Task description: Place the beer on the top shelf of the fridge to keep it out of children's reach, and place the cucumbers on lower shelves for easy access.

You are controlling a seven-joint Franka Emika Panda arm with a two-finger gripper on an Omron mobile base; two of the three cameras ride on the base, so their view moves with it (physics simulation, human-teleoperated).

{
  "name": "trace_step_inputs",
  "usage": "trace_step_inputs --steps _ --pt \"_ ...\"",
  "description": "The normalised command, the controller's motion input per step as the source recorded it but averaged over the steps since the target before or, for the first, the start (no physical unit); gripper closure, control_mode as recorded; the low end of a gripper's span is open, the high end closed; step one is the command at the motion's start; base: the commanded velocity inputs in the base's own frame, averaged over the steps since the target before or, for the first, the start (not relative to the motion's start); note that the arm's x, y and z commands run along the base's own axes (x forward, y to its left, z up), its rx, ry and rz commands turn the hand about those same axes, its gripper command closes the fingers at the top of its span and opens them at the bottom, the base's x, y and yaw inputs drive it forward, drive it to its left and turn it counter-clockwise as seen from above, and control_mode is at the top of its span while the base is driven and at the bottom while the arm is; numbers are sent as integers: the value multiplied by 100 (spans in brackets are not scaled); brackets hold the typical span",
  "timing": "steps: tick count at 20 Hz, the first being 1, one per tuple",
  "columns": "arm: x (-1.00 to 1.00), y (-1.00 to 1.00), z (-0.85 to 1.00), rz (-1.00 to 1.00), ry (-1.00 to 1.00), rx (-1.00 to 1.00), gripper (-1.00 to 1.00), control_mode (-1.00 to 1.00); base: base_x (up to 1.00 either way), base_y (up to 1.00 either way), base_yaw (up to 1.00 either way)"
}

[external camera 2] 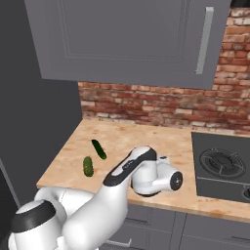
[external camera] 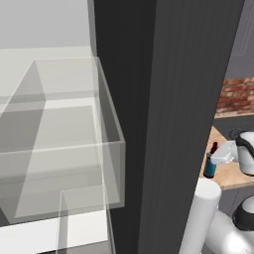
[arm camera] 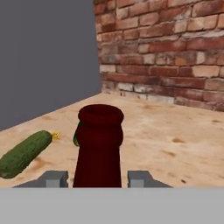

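Gripper [arm camera: 99,178] fingers sit on either side of the beer bottle [arm camera: 99,148] in the hand view, low on its neck with the cap rising between them; contact is not plain, so a firm grasp cannot be confirmed. One cucumber [arm camera: 24,153] lies on the wooden counter [arm camera: 175,135] to the left, and the second peeks from behind the bottle.

From the left base view, the bottle [external camera: 211,162] stands upright near the counter's front edge, beside the dark fridge [external camera: 163,99] wall.

From the right base view, two cucumbers [external camera 2: 88,166] lie towards the counter's left end, the arm hiding the bottle.

Risk: a loose hold on the smooth neck could let the bottle slip or tip when lifted, and it could strike the fridge wall.
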Motion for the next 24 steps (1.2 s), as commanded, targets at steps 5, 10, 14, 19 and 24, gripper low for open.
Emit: trace_step_inputs --steps 5,10,14,19,24 --pt "-37 34 64 0 0 -2 100 -100 0 0 0" --pt "-36 51 98 0 0 -1 100 -100 0 0 0" --pt "-53 52 82 -1 6 0 100 -100 0 0 0" --pt "-62 61 59 -6 7 -1 100 -100 0 0 0" --pt "-48 72 47 -9 4 -13 100 -100 0 0 0"
